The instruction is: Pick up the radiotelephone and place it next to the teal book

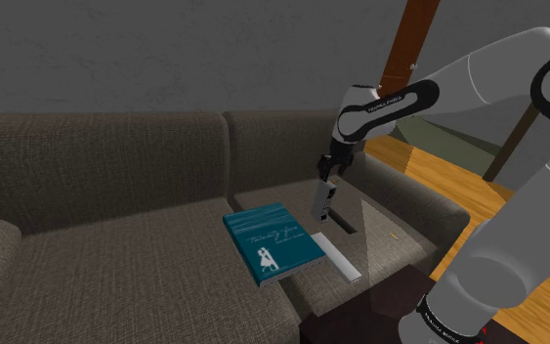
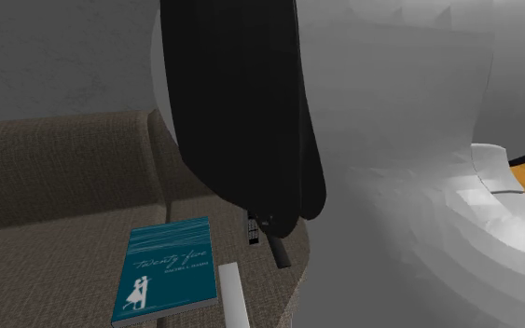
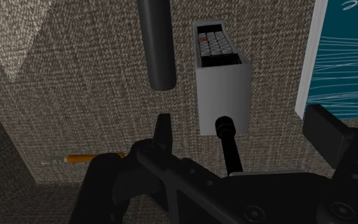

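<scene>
Reaching over the broad brown sofa [image 1: 116, 235], the white arm [image 1: 478, 78] hangs its black gripper [image 1: 327, 178] directly above the radiotelephone [image 3: 222, 95]. The fingers [image 3: 163, 130] stand apart with clear gaps on both sides of the handset, so nothing is clasped. I read this as the grasp not yet made. The handset stands on end on the seat cushion, near the far corner of the teal book [image 1: 273, 244], though whether its lower end rests on the fabric I cannot tell. The next move likely calls for lowering until the pads flank the body, closing across its narrow width, then lifting straight up. The sofa shows a coarse, nubby weave. The book is flat and glossy-looking, with pale script and a small figure on its cover. A long white bar [image 1: 338, 258] lies along the book's edge, and a smooth black cylinder [image 3: 157, 44] lies just beside the handset. The handset itself is a plain grey block with a dark keypad face, and a stubby black antenna [image 3: 229, 143] points up toward the hand. An orange pen [image 3: 85, 158] lies apart on the cushion.
</scene>
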